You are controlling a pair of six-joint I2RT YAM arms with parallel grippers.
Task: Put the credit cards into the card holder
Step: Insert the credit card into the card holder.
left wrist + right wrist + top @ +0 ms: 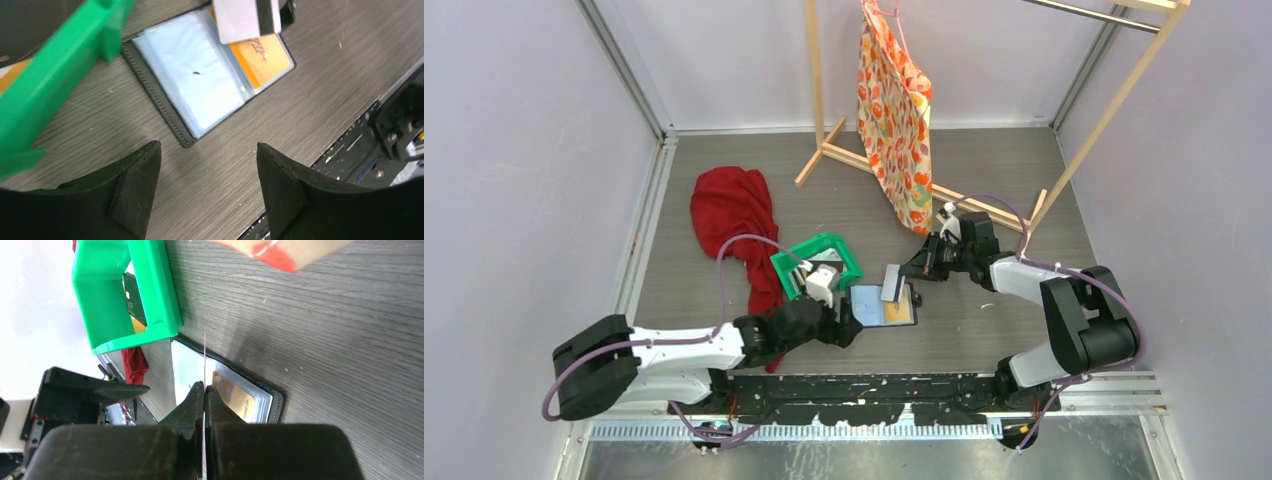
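Note:
The card holder (876,306) lies open on the table, pale lining up, with an orange-yellow credit card (263,58) tucked in its right half. My right gripper (205,386) is shut on a whitish credit card (892,283), held on edge over the holder's (265,399) middle; in the right wrist view this card (205,357) shows only as a thin line. My left gripper (207,150) is open and holds nothing, just near of the holder's (192,82) left corner. More cards, one dark (134,297), lie in the green tray (107,290).
The green tray (804,243) stands just left of the holder, close to my left gripper (851,321). A red cloth (734,215) lies left of it. A wooden rack (844,152) with a hanging floral bag (894,120) stands at the back.

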